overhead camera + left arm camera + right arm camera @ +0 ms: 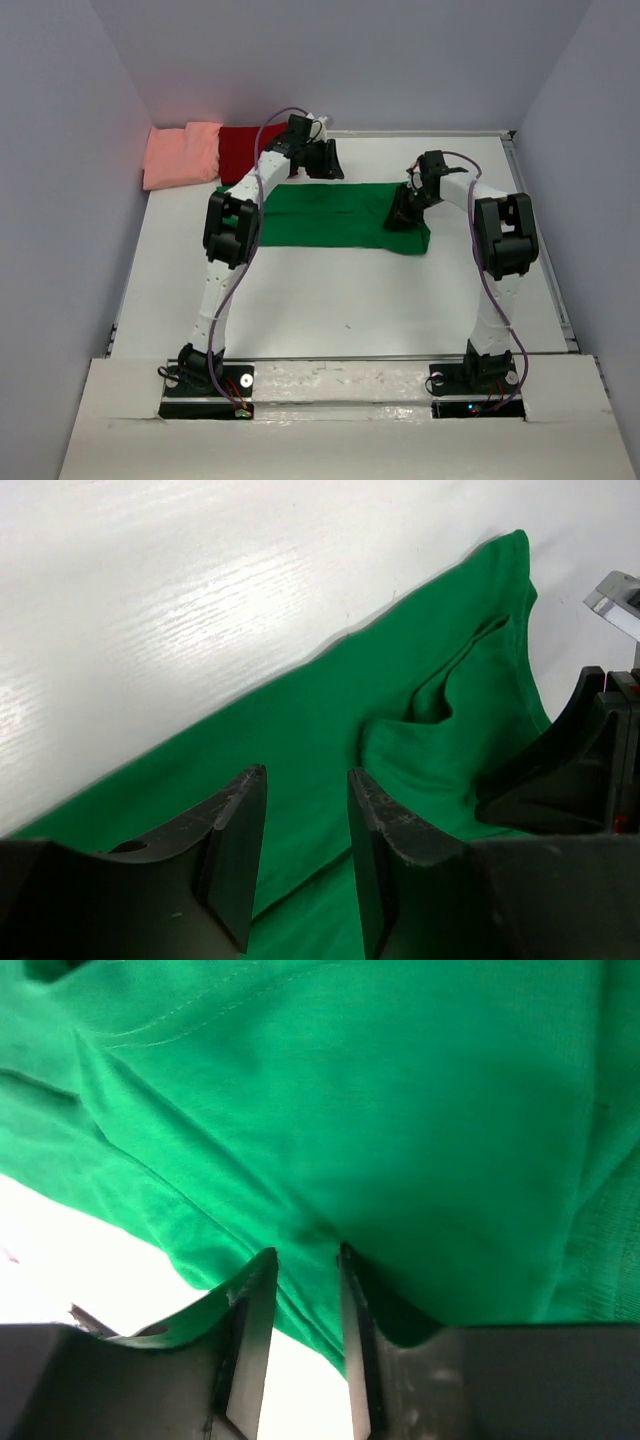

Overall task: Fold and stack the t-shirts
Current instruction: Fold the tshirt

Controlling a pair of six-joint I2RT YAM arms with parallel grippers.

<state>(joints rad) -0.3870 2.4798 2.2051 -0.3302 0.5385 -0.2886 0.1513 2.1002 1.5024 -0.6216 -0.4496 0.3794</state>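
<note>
**Left tool** (322, 158) (306, 775): I see its jaws apart, with nothing between them and green cloth visible through the gap. It sits at the far long edge of the green t-shirt (330, 215) (330, 720), near the shirt's middle.

**Right tool** (405, 205) (307, 1253): I see its jaws parted by a narrow gap, with pale tabletop showing through the lower part. A fold of the green t-shirt (380, 1110) lies right at the fingertips. I cannot tell whether it touches them. This tool is low over the shirt's right end.

**Green t-shirt:** I count one, lying as a broad flat band near the middle of the tabletop (350, 300), towards the far side. Its long axis runs left to right, across in front of both arms. The right end is bunched and rumpled by the right tool. My left wrist view shows a loose flap folded over on itself near one end. I cannot tell which end carries the collar.

**Salmon-pink t-shirt** (180, 155): a soft bundle in the far left corner, against the left wall.

**Dark red t-shirt** (240, 148): just beside the pink one on its right, touching it. The left arm partly covers it in my overhead view. Its near corner comes close to the green shirt's far left corner.
</note>
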